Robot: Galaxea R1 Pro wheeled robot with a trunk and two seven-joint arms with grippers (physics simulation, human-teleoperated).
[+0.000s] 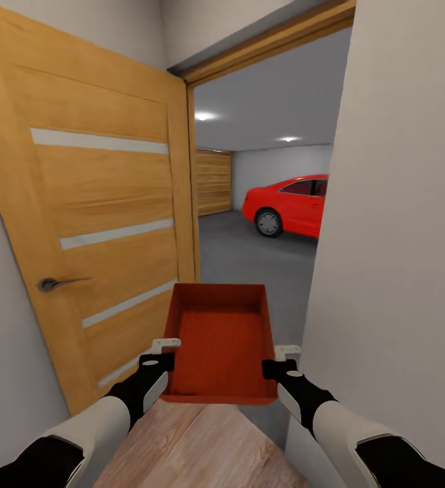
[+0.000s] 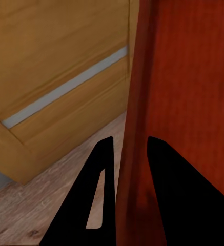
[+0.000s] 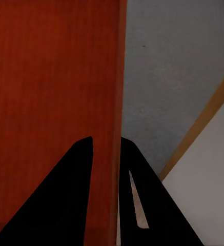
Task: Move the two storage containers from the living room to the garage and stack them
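One orange-red storage container (image 1: 221,342) hangs in front of me at the doorway, open side up and empty. My left gripper (image 1: 163,358) is shut on its left wall (image 2: 137,128), one black finger (image 2: 94,205) outside and one inside. On the opposite side my right gripper (image 1: 281,362) is shut on the right wall (image 3: 117,102), with a finger (image 3: 135,205) outside it. Through the doorway lies the garage with its dark grey floor (image 1: 249,254). Under me is light wood plank floor (image 1: 195,447).
An orange wooden door (image 1: 93,203) stands swung open at the left, its handle (image 1: 53,283) near my left arm. A pale wall (image 1: 399,237) closes the right side of the narrow doorway. A red car (image 1: 290,203) is parked deep in the garage at the right.
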